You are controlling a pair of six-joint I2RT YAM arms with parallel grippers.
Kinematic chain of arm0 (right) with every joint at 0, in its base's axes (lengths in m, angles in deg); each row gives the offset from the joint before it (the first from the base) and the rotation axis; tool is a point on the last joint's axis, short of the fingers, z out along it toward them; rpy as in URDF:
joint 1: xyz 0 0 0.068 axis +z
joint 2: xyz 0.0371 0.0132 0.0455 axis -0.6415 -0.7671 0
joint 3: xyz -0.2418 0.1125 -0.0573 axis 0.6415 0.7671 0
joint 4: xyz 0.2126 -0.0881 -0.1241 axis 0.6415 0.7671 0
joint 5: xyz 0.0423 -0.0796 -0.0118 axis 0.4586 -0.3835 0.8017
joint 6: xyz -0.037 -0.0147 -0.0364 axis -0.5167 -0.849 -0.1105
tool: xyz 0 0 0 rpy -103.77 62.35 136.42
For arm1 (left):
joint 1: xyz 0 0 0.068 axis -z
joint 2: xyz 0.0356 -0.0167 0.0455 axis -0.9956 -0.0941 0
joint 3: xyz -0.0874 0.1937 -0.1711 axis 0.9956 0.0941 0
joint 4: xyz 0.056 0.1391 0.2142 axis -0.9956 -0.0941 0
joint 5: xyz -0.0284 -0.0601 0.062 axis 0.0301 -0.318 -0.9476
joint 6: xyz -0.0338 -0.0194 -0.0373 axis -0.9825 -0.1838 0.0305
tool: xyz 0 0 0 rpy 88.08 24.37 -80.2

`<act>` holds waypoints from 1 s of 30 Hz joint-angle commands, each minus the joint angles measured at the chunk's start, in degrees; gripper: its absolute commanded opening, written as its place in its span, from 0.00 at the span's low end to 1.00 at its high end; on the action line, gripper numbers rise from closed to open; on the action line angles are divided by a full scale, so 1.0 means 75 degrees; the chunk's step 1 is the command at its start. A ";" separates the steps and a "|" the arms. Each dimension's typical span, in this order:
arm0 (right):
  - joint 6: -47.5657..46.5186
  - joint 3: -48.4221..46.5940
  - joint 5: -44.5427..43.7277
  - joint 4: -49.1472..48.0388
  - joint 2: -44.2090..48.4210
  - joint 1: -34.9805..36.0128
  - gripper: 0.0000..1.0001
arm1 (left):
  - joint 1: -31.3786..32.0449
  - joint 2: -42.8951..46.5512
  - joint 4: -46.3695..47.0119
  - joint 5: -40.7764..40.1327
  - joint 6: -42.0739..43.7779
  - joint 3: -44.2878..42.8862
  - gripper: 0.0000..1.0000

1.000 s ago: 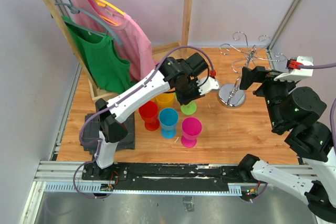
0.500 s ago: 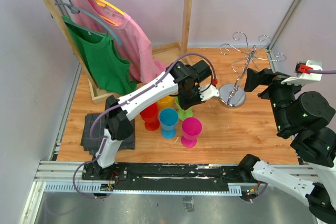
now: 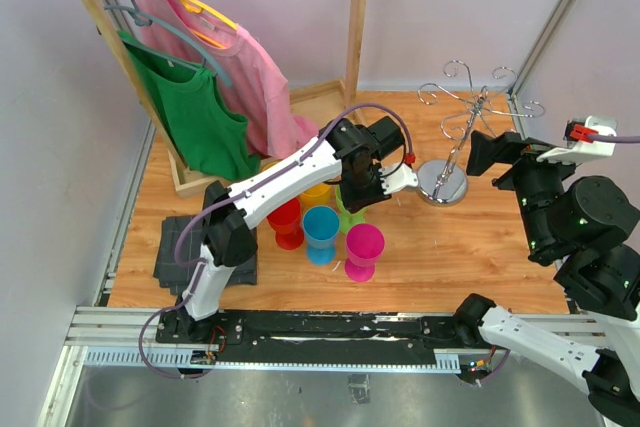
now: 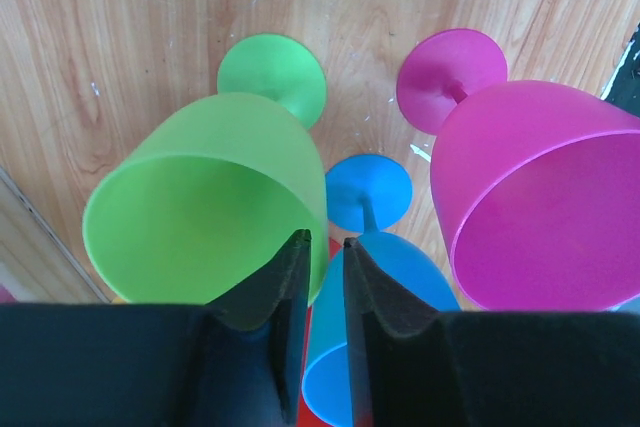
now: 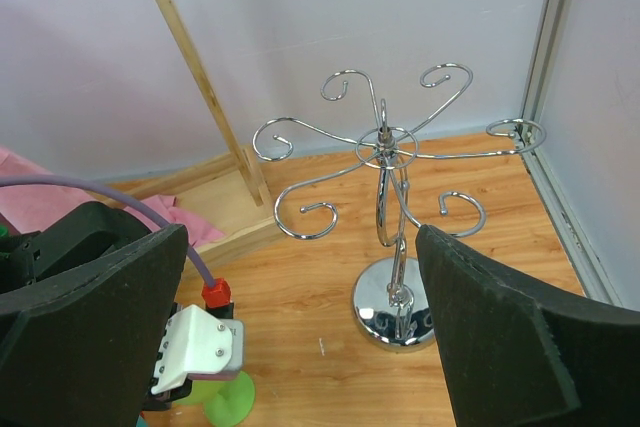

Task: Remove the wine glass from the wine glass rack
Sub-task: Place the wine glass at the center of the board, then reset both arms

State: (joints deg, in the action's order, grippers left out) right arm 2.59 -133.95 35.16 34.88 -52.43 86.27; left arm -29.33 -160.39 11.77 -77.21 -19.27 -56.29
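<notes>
The task looks nearly done. Every curled hook of the wine glass rack (image 5: 385,197) is bare, and it stands alone toward the far right corner of the table (image 3: 450,247). The green wine glass (image 4: 200,207) is upright with its foot on the wood near the middle of the table. It stands at the back of a cluster with the pink glass (image 4: 540,197), the blue glass (image 4: 370,192), the red glass (image 3: 284,219) and the yellow glass (image 3: 315,190), and is well apart from the rack. As I judge it, what is left is to let go fully and lift the arm clear without knocking the neighbours. The left gripper (image 4: 325,252) sits directly above the green glass, its fingers only a narrow slot apart and straddling the right side of the rim. The colours of the glasses below show through the slot beside the thin green wall, so the hold looks loose rather than pinched. The right gripper (image 5: 302,247) hangs near the right edge of the table, spread wide and holding nothing. It faces the rack, which stands a little way beyond its pads and touches neither of them.
</notes>
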 commanded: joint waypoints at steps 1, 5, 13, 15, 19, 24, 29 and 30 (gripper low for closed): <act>0.0112 0.0074 -0.0197 -0.0065 0.0104 0.0113 0.99 | 0.0048 -0.0080 -0.0046 0.0092 0.0080 -0.0013 0.26; 0.0128 0.0087 -0.0197 -0.0065 0.0129 0.0110 0.99 | 0.0055 -0.0052 -0.0045 0.0082 0.0075 -0.0079 0.28; 0.0108 0.0069 -0.0143 -0.0088 0.0012 0.0114 0.99 | 0.0058 0.0387 -0.0045 -0.0324 0.0137 -0.0491 0.40; 0.0060 0.0039 -0.0113 -0.0152 -0.0039 0.0109 0.99 | 0.0050 0.0568 -0.0045 -0.0404 0.0149 -0.0643 0.46; -0.0112 -0.0115 -0.0085 -0.0292 -0.0212 0.0115 0.99 | 0.0052 0.0922 -0.0045 -0.0526 0.0184 -0.1122 0.56; -0.0474 -0.0557 -0.0219 -0.0429 -0.0538 0.0118 0.99 | -0.0029 0.1568 0.0218 -0.0723 -0.0009 -0.2001 0.65; -0.1693 -0.1490 -0.1343 -0.0494 -0.1315 0.0098 0.98 | -0.2074 0.3296 0.1415 0.0085 -0.1169 -0.1199 0.69; -0.2062 -0.1704 -0.1611 -0.0492 -0.1484 0.0063 0.98 | -0.2771 0.3775 0.1701 0.0315 -0.1320 -0.0680 0.69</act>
State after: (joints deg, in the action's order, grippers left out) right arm -2.35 -140.46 31.97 33.39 -59.69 86.27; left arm -35.06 -144.04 16.71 -79.04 -22.07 -67.57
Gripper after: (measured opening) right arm 0.984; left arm 0.685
